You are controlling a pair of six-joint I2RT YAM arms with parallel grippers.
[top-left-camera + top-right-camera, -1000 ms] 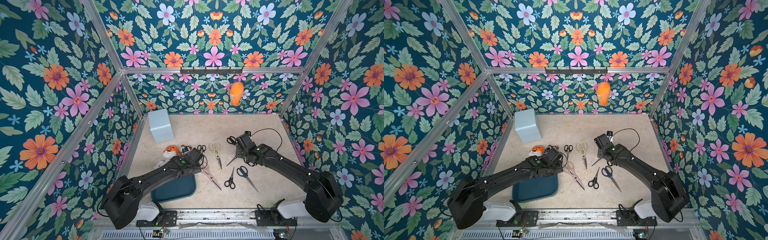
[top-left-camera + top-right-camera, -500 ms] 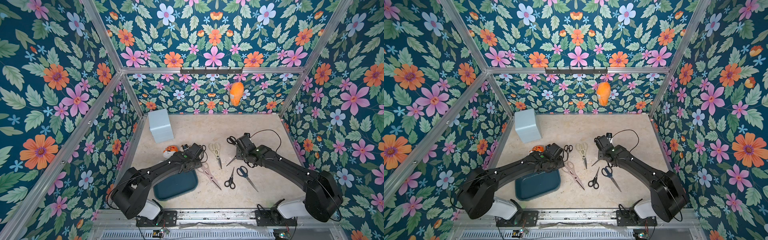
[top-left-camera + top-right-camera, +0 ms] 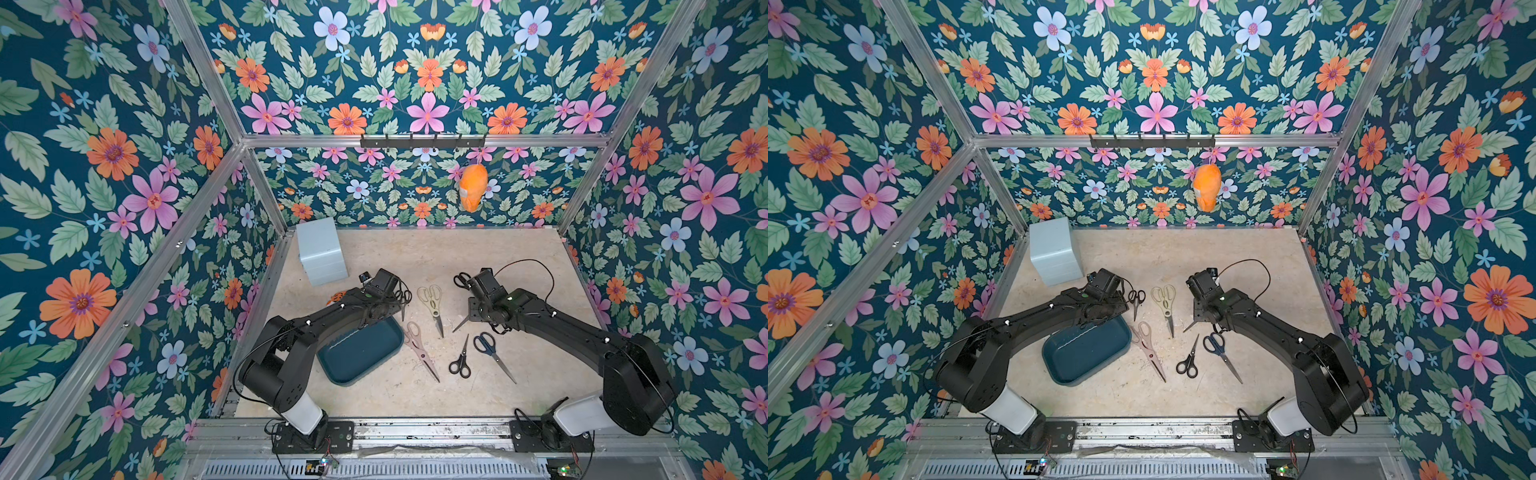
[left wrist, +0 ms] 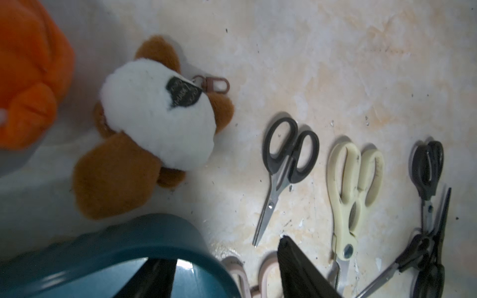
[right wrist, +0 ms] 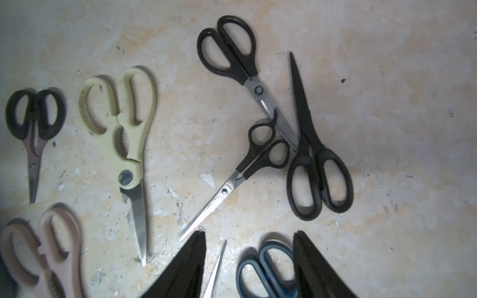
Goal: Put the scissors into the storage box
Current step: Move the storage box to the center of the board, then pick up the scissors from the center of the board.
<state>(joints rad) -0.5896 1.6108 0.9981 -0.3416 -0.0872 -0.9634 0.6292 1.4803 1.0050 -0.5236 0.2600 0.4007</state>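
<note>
The dark teal storage box [image 3: 357,353] lies at the front left, angled. My left gripper [image 4: 222,252] is part open at its far rim, one finger inside and one outside. Right of the box, scissors lie flat on the table: a black-handled pair [image 4: 286,160], cream shears [image 3: 432,303], pink shears [image 3: 417,349], a small black pair [image 3: 460,361] and a blue-handled pair [image 3: 490,353]. Three more black pairs [image 5: 260,152] overlap under my right wrist. My right gripper [image 5: 249,233] hangs open over the blue handles [image 5: 263,271], holding nothing.
A pale blue block [image 3: 322,253] stands at the back left. A brown-and-white plush dog [image 4: 154,121] and an orange plush [image 4: 28,72] lie just beyond the box. Another orange plush [image 3: 473,187] hangs on the back wall.
The storage box has slid away from the front edge and turned, moved by my left gripper. The right arm has dipped and turned slightly.
</note>
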